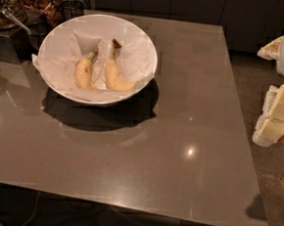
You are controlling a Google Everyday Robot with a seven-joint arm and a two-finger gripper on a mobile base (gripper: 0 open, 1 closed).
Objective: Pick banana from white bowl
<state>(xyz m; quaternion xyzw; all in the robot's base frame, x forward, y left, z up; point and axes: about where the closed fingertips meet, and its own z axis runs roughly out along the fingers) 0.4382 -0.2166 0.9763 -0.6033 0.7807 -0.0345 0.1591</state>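
The white bowl (57, 30), lined with crumpled white paper, stands at the back left of the table. Two bananas lie in it. The banana (114, 76) is the right one: longer, curved, with a dark brown stem end pointing to the back. The shorter banana (84, 71) lies just left of it. My gripper (275, 119), white and pale yellow, hangs at the right edge of the view, beyond the table's right edge and far from the bowl. It holds nothing that I can see.
The glossy grey-brown table (178, 152) fills most of the view. Glass jars of snacks (40, 1) and a metal scoop (14, 20) stand behind the bowl at the back left. Dark cabinets run along the back. Floor lies to the right.
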